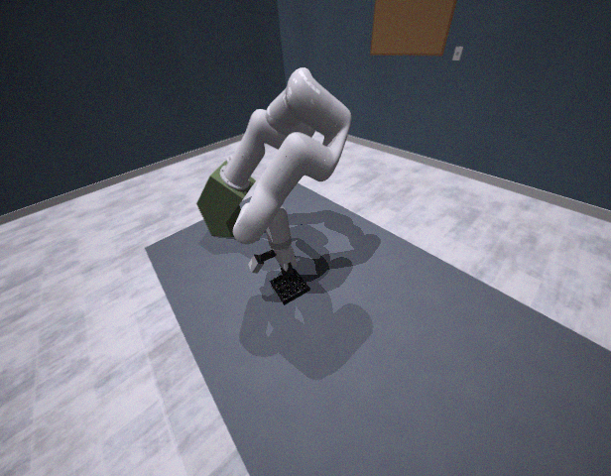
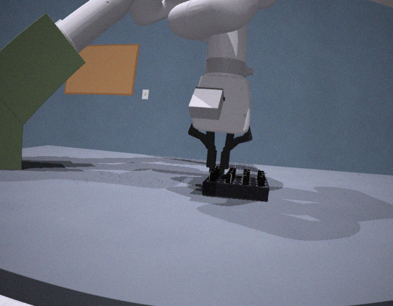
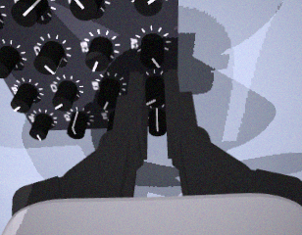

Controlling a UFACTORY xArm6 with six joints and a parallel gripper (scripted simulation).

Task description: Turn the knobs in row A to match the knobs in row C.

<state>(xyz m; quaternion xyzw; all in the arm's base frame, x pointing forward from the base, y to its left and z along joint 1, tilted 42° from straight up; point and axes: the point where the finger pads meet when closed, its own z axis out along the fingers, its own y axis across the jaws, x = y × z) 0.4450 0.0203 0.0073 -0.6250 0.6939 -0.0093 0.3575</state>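
The black knob box (image 1: 289,287) (image 2: 234,192) (image 3: 170,14) stands level on the mat. My gripper (image 1: 288,267) (image 2: 217,169) (image 3: 155,90) points down over its rear row and is shut on knob A3 (image 3: 155,90), whose line slants toward the lower left in the wrist view. There, A4 (image 3: 157,125) shows below it with an upright line, and A2 (image 3: 152,48) above, its line toward the lower right. C2 (image 3: 50,55) has its line toward the lower right, C3 (image 3: 68,91) toward the lower left. C4 (image 3: 77,128) has a nearly upright line. A1 is cut off at the top.
Neighbouring knob B3 (image 3: 110,89) stands close to the left finger, which partly hides B4. The grey mat (image 1: 398,369) lies around the box. The green arm pedestal (image 1: 221,207) (image 2: 35,69) stands behind the box in the top view. The camera housing (image 2: 205,102) sticks out from the wrist.
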